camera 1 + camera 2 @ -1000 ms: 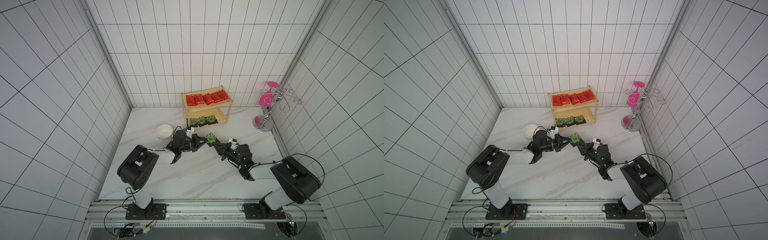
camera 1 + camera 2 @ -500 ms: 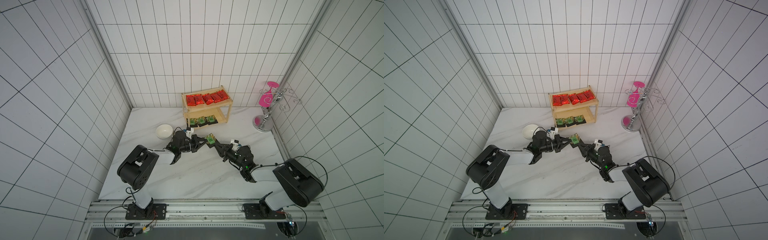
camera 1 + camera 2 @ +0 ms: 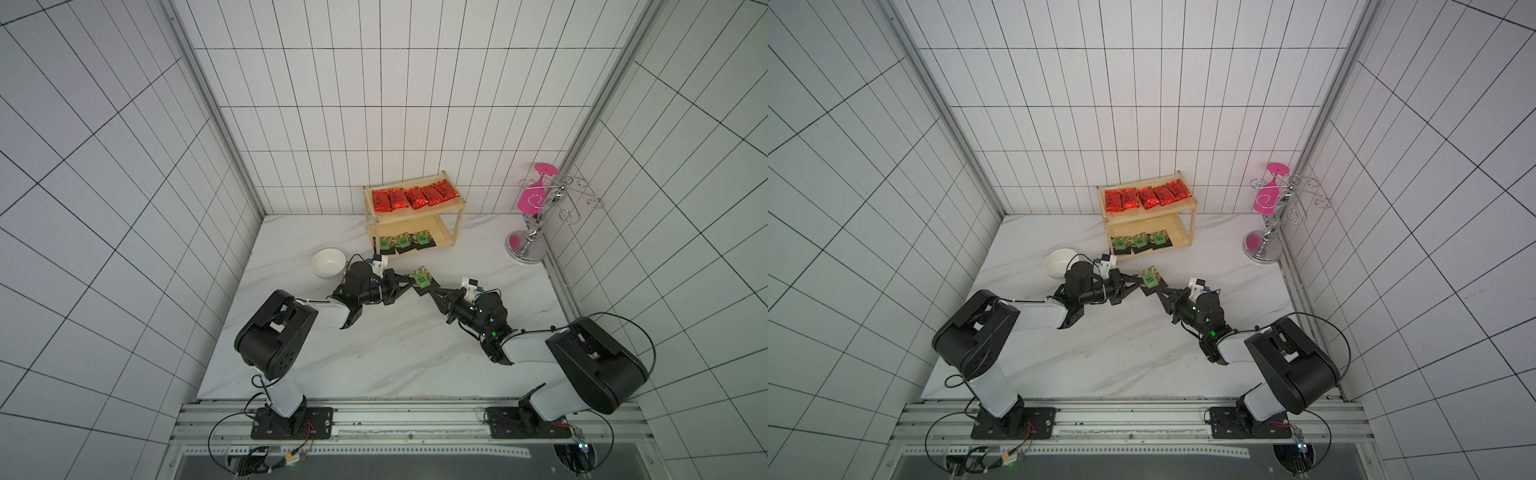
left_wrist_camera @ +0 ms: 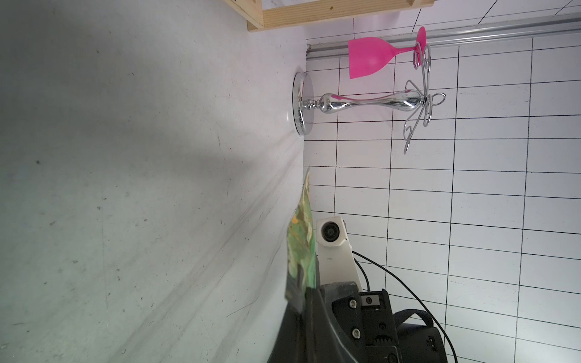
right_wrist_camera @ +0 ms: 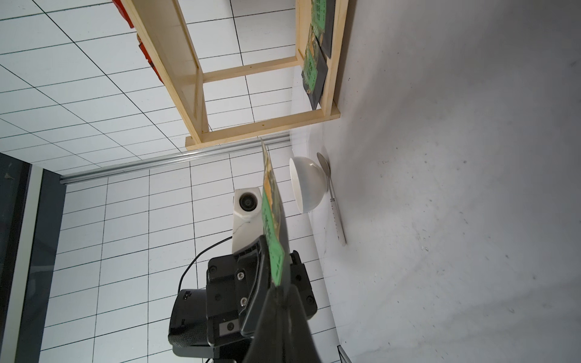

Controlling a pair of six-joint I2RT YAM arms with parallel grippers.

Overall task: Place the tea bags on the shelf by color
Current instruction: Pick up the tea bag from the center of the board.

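Grip: left pincer (image 3: 409, 282) and right pincer (image 3: 431, 291) both pinch opposite corners of one dark square sachet with green label (image 3: 420, 279), held above the white marble table (image 3: 374, 353), likely a handover | light wooden two-tier shelf (image 3: 440, 235) beyond: red foil packets (image 3: 411, 198) above, three matching sachets (image 3: 402, 241) below | right wrist view alone shows a spoon (image 5: 334, 207) beside the white bowl (image 5: 306, 185)

Robot lab test cell. Evidence: white tile-pattern wall panels (image 3: 374, 104) in aluminium corner profiles (image 3: 212, 107) box marble-look tabletop (image 3: 374, 353); two robot arms (image 3: 274, 332) bolted to aluminium base rail (image 3: 415, 415); few staged props: wooden shelf (image 3: 419, 213), white bowl (image 3: 328, 262), chrome stand (image 3: 525, 249) with pink goblet (image 3: 532, 201).
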